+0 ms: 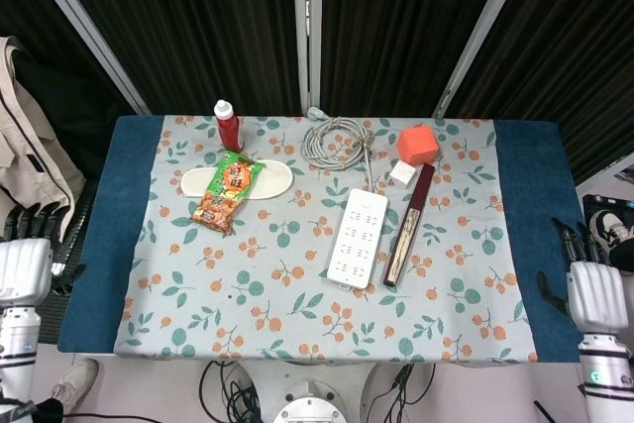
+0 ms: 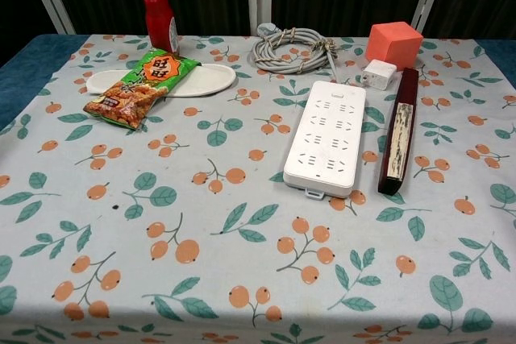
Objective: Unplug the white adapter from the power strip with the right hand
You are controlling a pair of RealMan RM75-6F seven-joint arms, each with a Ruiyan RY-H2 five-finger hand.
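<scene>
The white adapter [image 1: 402,172] [image 2: 378,75] lies on the cloth beside the orange cube, apart from the white power strip [image 1: 357,238] [image 2: 326,136]. No plug sits in the strip's sockets. My right hand [image 1: 597,294] is off the table at the right edge of the head view, fingers spread and holding nothing. My left hand [image 1: 22,266] is off the table at the far left, fingers apart and empty. Neither hand shows in the chest view.
A dark long box [image 1: 408,225] [image 2: 398,131] lies right of the strip, an orange cube [image 1: 417,144] behind the adapter. The coiled cable [image 1: 335,140] sits at the back middle; the red bottle [image 1: 228,125], snack bag [image 1: 226,189] and white plate [image 1: 277,178] sit at the back left.
</scene>
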